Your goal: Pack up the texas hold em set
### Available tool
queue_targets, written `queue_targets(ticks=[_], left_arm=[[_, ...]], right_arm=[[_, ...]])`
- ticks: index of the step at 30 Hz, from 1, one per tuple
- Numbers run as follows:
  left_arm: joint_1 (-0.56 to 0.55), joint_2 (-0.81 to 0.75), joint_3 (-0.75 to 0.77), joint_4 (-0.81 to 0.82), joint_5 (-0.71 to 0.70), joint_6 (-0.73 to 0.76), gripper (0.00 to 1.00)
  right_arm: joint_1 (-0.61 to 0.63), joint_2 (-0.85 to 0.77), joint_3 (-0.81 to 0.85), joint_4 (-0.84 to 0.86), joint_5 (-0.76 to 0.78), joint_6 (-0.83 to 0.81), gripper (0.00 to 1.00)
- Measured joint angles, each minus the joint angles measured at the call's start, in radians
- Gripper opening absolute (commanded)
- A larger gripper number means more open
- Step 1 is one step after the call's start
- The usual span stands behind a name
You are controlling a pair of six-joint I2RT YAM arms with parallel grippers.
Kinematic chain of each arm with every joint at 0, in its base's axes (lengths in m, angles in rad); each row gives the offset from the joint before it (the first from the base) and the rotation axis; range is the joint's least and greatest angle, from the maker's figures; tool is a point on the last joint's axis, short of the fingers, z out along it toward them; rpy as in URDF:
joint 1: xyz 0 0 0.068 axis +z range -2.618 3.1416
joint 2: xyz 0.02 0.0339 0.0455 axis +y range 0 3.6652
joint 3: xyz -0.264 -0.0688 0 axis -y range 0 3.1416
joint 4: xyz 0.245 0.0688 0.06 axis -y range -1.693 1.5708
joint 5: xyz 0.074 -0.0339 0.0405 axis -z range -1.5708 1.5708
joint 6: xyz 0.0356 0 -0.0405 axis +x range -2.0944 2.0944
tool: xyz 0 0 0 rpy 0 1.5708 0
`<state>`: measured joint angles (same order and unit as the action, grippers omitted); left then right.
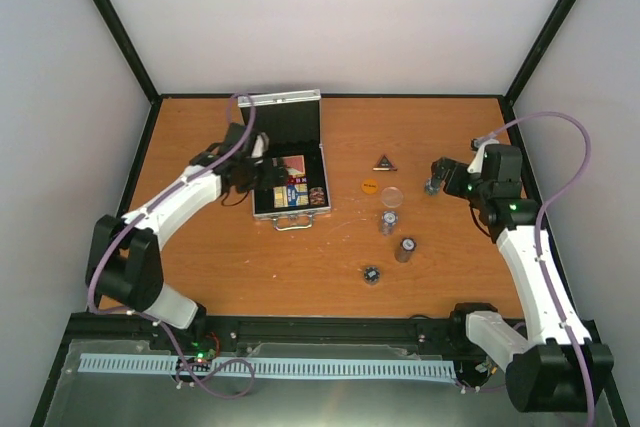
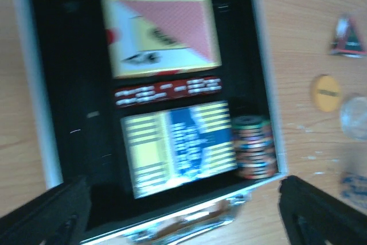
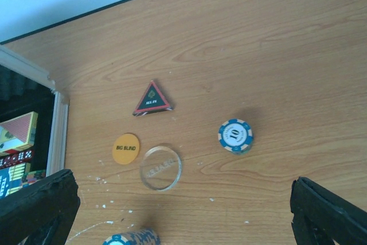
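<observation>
Silver aluminium case (image 1: 290, 122) sits open at the back-left of the wooden worktop (image 1: 300, 267), lid upright, metal handle (image 1: 291, 224) on the near side. Inside, on black lining: red-backed card deck (image 2: 160, 35) at the lid end, row of red dice (image 2: 166, 91) next to it (blurred), blue-and-yellow deck (image 2: 178, 144) by the handle, and packed chip stack (image 2: 253, 146) in the near-right corner, touching that deck. Left hand (image 1: 258, 175) is over the case's left side, fingers spread wide, holding nothing. Loose on the worktop right of the case: triangular button (image 3: 152, 99), orange BIG BLIND disc (image 3: 126, 148), clear dealer disc (image 3: 161, 167) just beside the orange one, blue 10 chip (image 3: 235, 136) further right. Loose chip stacks (image 1: 388, 220) stand nearer the arm bases, three of them, not touching. Right hand (image 1: 435, 182) is by the blue chip, fingers spread, empty.
</observation>
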<state>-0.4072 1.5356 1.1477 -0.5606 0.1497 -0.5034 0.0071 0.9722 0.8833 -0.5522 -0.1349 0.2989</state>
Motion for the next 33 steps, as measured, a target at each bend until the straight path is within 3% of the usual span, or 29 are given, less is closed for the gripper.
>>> queue_targets(ticks=[6,13,33], left_arm=[[0.180,-0.034,-0.145,-0.019,0.020,0.023,0.80],[0.240,0.019,-0.154,-0.004,0.066,0.071,0.55],[0.202,0.133,-0.211,0.053,0.195,0.121,0.51]], right_arm=[[0.000,0.101,0.007,0.031,-0.092,-0.015,1.00],[0.000,0.172,0.034,0.033,-0.149,-0.038,0.92],[0.000,0.161,0.013,0.026,-0.210,-0.074,0.92]])
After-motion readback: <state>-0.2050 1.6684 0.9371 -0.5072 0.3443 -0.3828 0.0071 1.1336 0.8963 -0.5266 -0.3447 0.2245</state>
